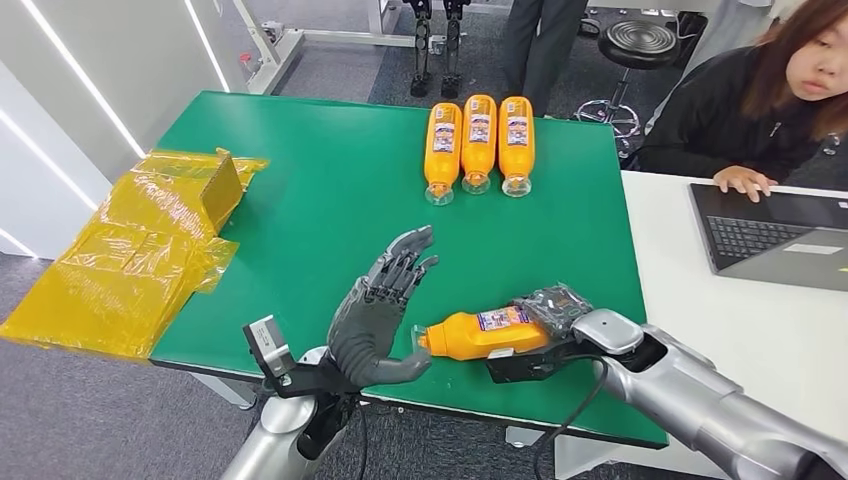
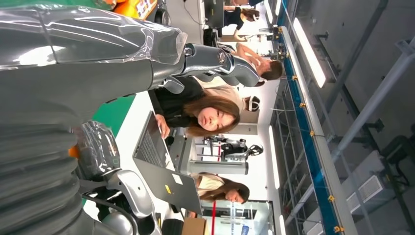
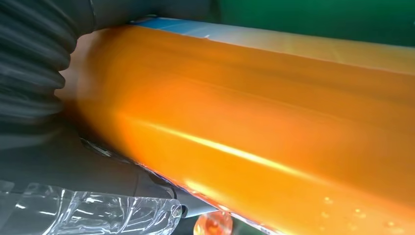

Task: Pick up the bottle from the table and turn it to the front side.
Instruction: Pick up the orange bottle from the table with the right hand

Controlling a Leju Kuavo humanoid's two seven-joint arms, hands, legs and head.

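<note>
Right hand (image 1: 548, 312) hides bottle (image 1: 478, 334) base (label partly visible).

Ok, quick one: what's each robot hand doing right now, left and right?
Left robot hand: open, fingers apart, holding nothing, right beside the cap end of the orange bottle.
Right robot hand: holds the orange bottle on its side.

Left hand (image 1: 385, 305) spread; right hand (image 1: 552, 312) gripping.

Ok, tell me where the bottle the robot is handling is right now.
In the head view the orange bottle lies on its side near the front edge of the green table, gripped by the right hand, its cap end pointing at the left hand.
</note>
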